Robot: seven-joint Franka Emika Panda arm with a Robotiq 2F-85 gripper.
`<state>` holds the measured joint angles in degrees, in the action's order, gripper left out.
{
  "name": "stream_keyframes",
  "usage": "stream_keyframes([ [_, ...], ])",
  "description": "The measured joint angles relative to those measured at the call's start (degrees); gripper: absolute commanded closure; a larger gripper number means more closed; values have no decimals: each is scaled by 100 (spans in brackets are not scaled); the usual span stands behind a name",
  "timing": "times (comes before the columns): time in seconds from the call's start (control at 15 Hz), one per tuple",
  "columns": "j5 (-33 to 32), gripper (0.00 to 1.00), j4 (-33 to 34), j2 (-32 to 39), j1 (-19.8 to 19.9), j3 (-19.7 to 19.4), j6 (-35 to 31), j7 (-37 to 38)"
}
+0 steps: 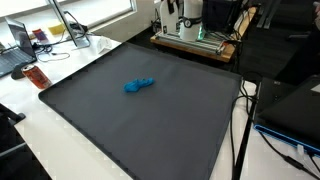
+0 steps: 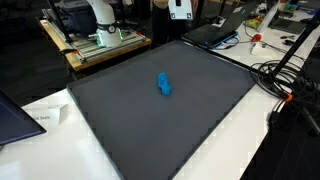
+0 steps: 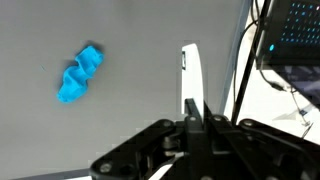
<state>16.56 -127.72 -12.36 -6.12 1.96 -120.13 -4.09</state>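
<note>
At the bottom of the wrist view, the gripper (image 3: pixel 190 75) stood closed on a thin white plate, held between its fingers; it hung above the grey mat (image 3: pixel 140 30). Beyond the fingertips, off toward the left edge of that view, lay the blue object (image 3: pixel 80 73), well apart from the gripper; long axis diagonal, low-left to high-right. In an exterior view the blue object (image 1: pixel 140 86) sat near the mat's middle; farther off, black cables (image 3: pixel 245 70) ran past the mat's edge.
</note>
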Motion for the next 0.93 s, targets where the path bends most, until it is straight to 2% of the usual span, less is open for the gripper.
stream_keyframes([
  [0.47, -255, 99, 892, 1482, 145, 10, -912, 1551],
  [0.93, -491, 99, 1118, 2523, 145, -27, -1545, 2425],
])
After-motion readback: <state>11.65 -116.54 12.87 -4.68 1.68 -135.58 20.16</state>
